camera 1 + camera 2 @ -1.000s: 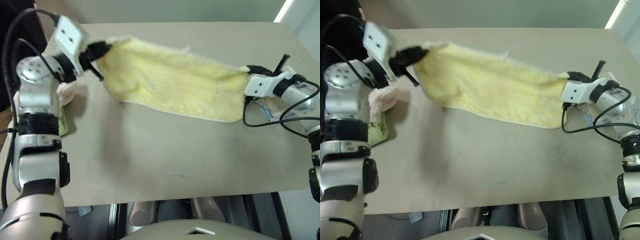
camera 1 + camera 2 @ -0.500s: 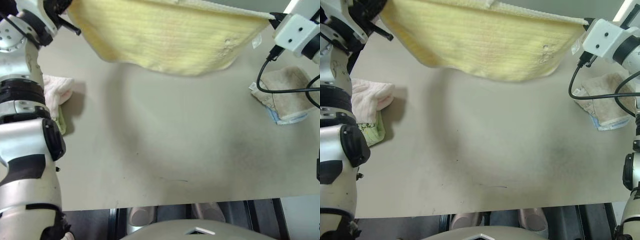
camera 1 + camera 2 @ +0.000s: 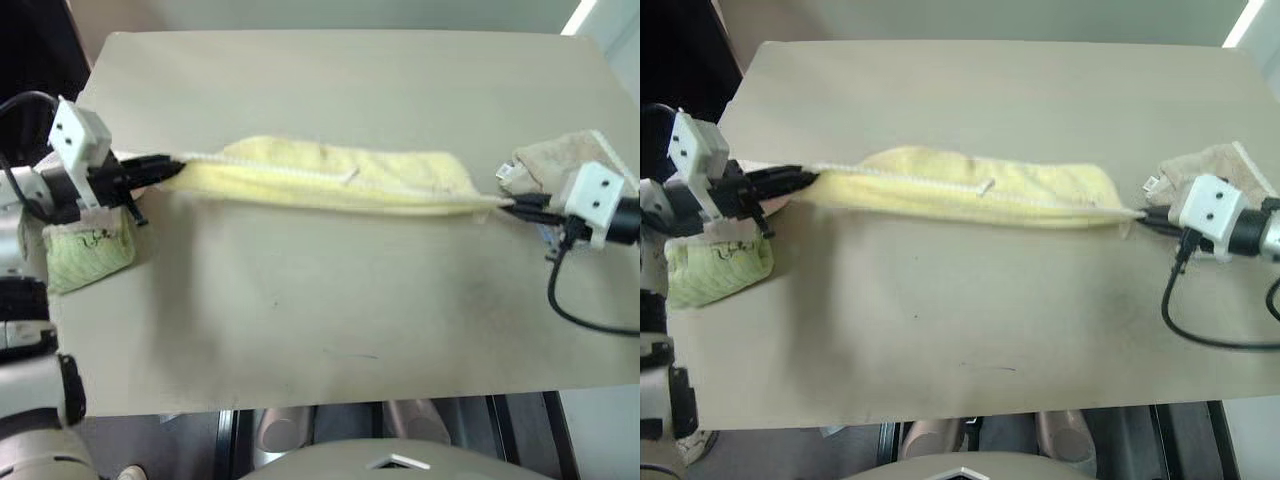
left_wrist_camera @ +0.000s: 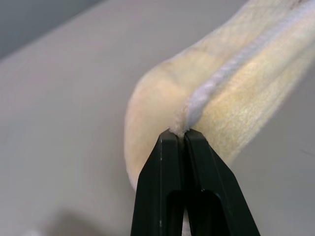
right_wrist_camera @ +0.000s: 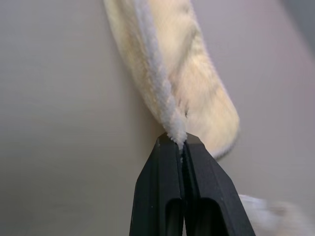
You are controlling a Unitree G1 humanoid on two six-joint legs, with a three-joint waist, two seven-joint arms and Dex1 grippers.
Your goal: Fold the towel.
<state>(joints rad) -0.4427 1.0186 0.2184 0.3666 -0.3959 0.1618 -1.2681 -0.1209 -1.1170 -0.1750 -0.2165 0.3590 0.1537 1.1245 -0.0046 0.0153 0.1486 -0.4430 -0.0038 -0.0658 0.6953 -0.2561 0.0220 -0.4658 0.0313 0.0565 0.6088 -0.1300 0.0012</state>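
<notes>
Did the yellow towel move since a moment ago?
Yes. The towel came down toward the table: it hung spread above it, and now is still held up off it, stretched out, both grippers pinching its ends.

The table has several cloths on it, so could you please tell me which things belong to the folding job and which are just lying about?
Part of the job:
- yellow towel
- left pincer, shut on its end
- right pincer, shut on the other end

Lying about:
- green rolled cloth
- beige cloth
</notes>
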